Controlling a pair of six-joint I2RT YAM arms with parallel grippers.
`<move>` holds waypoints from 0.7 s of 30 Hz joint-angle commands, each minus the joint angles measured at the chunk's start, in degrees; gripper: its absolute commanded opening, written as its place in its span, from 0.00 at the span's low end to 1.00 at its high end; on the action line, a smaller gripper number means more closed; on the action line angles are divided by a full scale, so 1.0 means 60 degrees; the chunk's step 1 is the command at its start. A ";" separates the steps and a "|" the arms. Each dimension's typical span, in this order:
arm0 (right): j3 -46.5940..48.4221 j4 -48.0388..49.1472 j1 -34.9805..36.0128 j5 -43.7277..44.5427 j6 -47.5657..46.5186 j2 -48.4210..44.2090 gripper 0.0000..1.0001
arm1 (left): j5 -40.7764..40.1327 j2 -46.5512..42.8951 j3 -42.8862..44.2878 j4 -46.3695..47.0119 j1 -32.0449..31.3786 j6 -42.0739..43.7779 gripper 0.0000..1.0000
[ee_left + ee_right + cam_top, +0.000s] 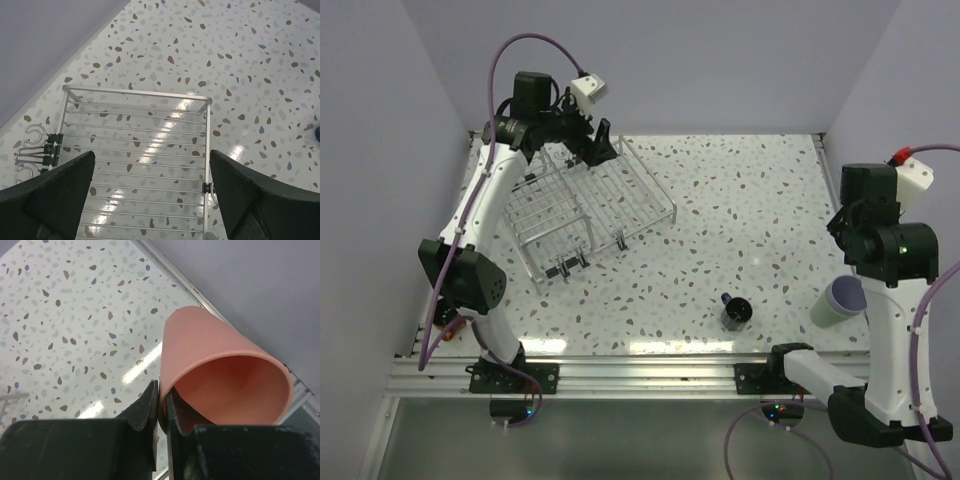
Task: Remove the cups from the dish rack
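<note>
The silvery wire dish rack (590, 205) stands at the back left of the table, and no cup shows in it. My left gripper (596, 146) hangs open over the rack's far end. In the left wrist view the left gripper (150, 172) is empty above the rack's wires (135, 130). My right gripper (161, 400) is shut on the rim of a salmon cup (220, 355), one finger inside and one outside; the arm hides this cup in the top view. A lavender cup (842, 300) and a small dark cup (736, 311) rest on the table near the front right.
Black clips (52, 147) with wire loops sit on the rack's edges. Pale walls close the left, back and right sides. An aluminium rail (630, 370) runs along the near edge. The right arm (890, 250) stands over the table's right edge.
</note>
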 commanded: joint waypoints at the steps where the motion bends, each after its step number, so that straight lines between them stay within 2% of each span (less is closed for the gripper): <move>1: -0.0198 -0.2290 -0.0176 -0.0626 -0.0192 -0.0222 0.00 | 0.0248 0.0118 0.0160 -0.0025 -0.0022 0.0300 1.00; 5: -0.0857 -0.2304 -0.0279 -0.0994 -0.0075 -0.0734 0.00 | 0.0263 0.0235 0.0218 -0.0156 -0.0022 0.0330 1.00; 11: -0.1137 -0.2304 -0.0777 -0.0716 -0.0236 -0.1218 0.00 | 0.0424 0.0601 0.0409 -0.0274 -0.0022 0.0081 1.00; 21: -0.2045 -0.2304 -0.0821 -0.0086 -0.0294 -0.1790 0.00 | -0.0044 0.0807 0.0659 -0.0596 -0.0314 0.0271 1.00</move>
